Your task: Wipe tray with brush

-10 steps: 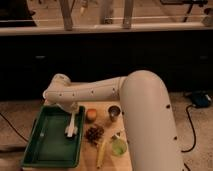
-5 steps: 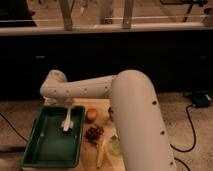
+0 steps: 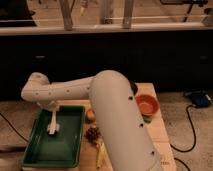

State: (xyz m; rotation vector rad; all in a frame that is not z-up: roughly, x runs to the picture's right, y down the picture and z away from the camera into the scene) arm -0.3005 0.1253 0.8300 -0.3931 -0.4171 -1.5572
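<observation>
The dark-green tray (image 3: 42, 150) lies at the left of the wooden table. The white brush (image 3: 53, 123) stands nearly upright inside the tray, its wider head touching the tray floor near the middle. My gripper (image 3: 51, 106) is above the tray's far part, at the end of my white arm, and holds the top of the brush handle. The arm reaches in from the lower right and covers much of the table's middle.
An orange bowl (image 3: 147, 104) sits at the right of the table. A round brownish fruit (image 3: 90, 115), a dark grape cluster (image 3: 92, 134) and a yellowish banana-like item (image 3: 100, 155) lie just right of the tray. A cable (image 3: 190, 130) runs over the floor at right.
The arm has swung left and its big elbow now fills the middle of the view. The brush has moved left and nearer over the tray floor.
</observation>
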